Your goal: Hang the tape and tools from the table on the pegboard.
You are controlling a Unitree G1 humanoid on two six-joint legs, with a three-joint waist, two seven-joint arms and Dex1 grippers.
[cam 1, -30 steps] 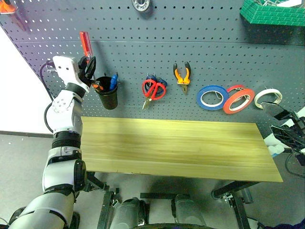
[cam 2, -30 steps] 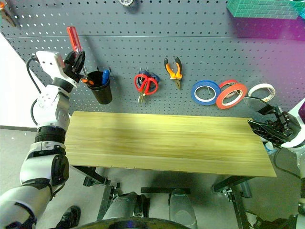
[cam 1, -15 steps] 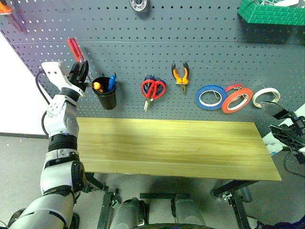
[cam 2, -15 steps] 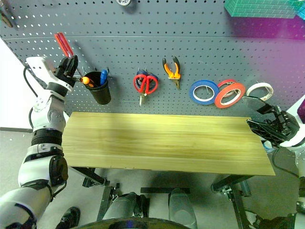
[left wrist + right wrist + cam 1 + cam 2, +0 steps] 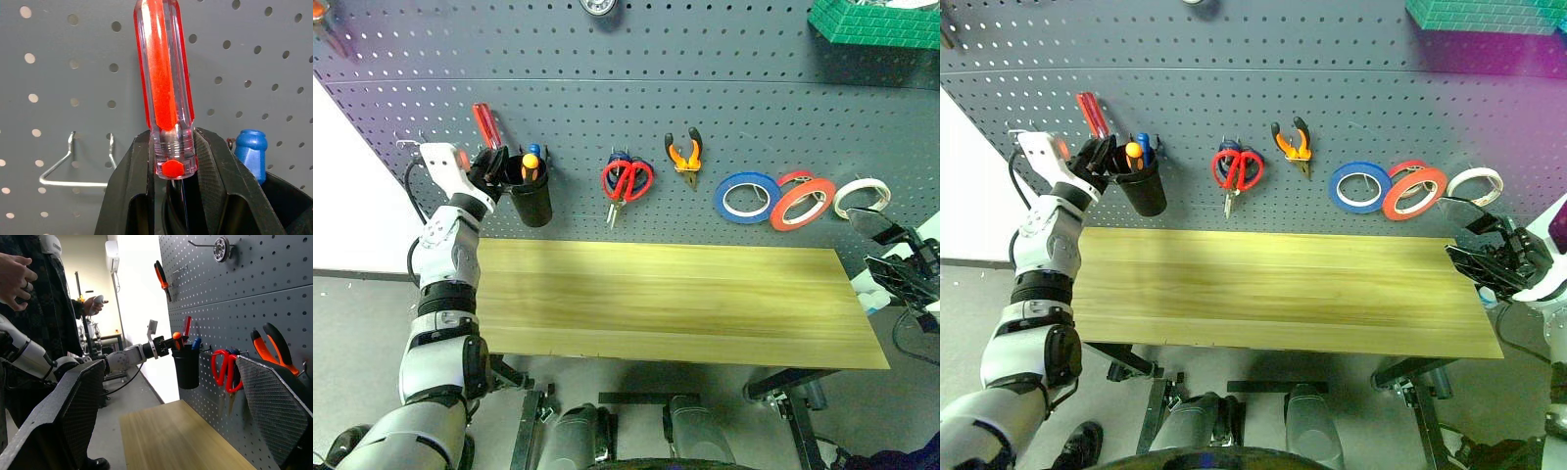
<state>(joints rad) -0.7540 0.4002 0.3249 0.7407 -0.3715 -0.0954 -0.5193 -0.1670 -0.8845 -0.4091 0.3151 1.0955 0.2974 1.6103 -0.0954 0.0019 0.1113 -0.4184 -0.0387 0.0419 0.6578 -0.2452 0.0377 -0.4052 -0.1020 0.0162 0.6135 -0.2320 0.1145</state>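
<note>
My left gripper [image 5: 492, 164] is shut on the screwdriver [image 5: 485, 125], whose translucent red handle [image 5: 164, 83] sticks up above the black fingers [image 5: 215, 181]. It hovers at the rim of a black cup [image 5: 530, 201] on the pegboard [image 5: 607, 108]; the shaft's tip is hidden. Red-handled scissors [image 5: 626, 181], orange-and-black pliers [image 5: 684, 155] and the red-orange tape [image 5: 802, 204] hang on the board. My right gripper [image 5: 1489, 245] stands open past the right end of the table [image 5: 675, 304], holding nothing.
The cup holds a blue-handled and an orange-handled tool [image 5: 530, 162]. A blue roll [image 5: 748, 198], a small red roll [image 5: 793, 179] and a white roll [image 5: 862, 196] hang at the right. A green basket [image 5: 871, 24] sits top right. A person [image 5: 29, 308] stands beyond the table's left end.
My left gripper has come down with the screwdriver, from above the black cup to its rim, and the handle has rolled a little. The right gripper has kept still.
</note>
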